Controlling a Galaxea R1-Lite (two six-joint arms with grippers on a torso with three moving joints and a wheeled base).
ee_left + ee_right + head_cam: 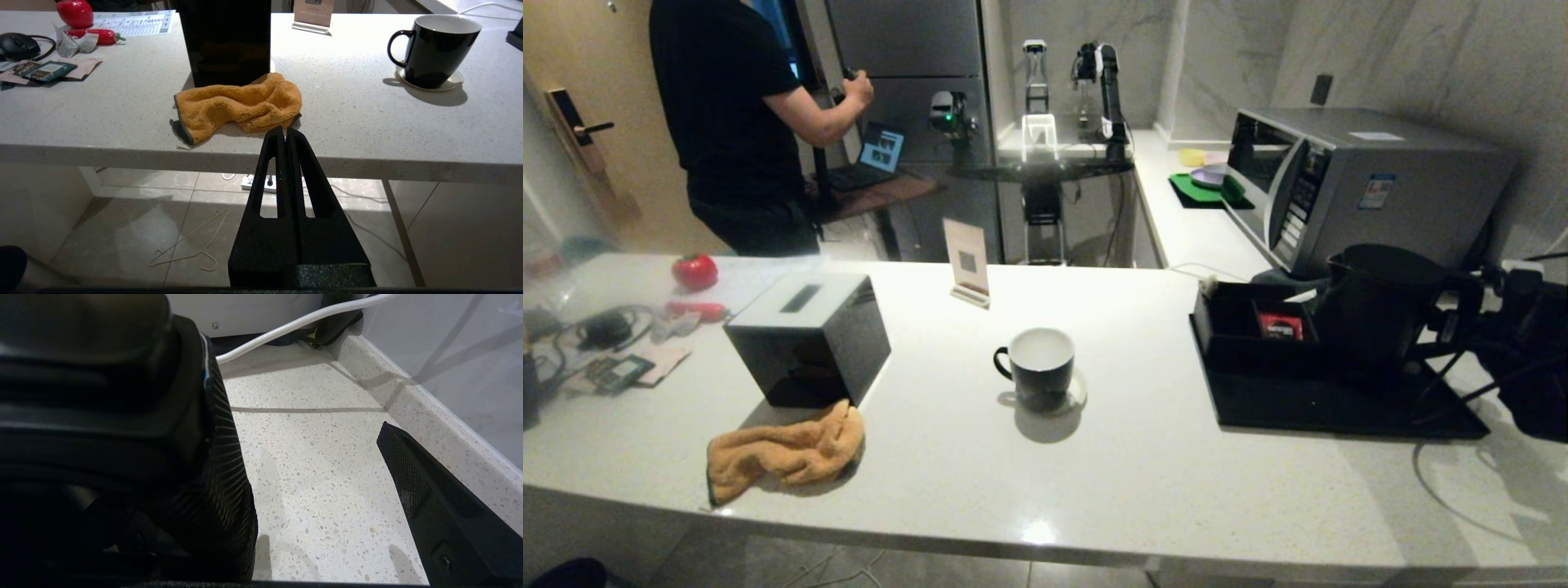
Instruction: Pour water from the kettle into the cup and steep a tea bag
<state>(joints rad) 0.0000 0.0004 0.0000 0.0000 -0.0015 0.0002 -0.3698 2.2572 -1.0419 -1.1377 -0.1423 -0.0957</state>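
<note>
The cup [1035,367] [439,49], black outside and white inside, stands on a small white coaster mid-counter. No water shows in it. The tall black kettle [1376,306] stands on a black tray [1339,408] at the right. My right gripper [1462,309] [302,428] is open beside the kettle's handle side, with only bare counter between its fingers [408,477]. A red tea bag sachet [1280,325] lies in the tray's compartment box. My left gripper [285,130] is shut and empty, held above counter height at the counter's front edge.
A black tissue box [809,335] and an orange cloth [784,449] lie left of the cup. A sign card [966,261] stands behind it. A microwave [1364,184] sits behind the kettle. Tomato, mouse and packets [621,367] clutter the far left. A person [735,122] stands beyond.
</note>
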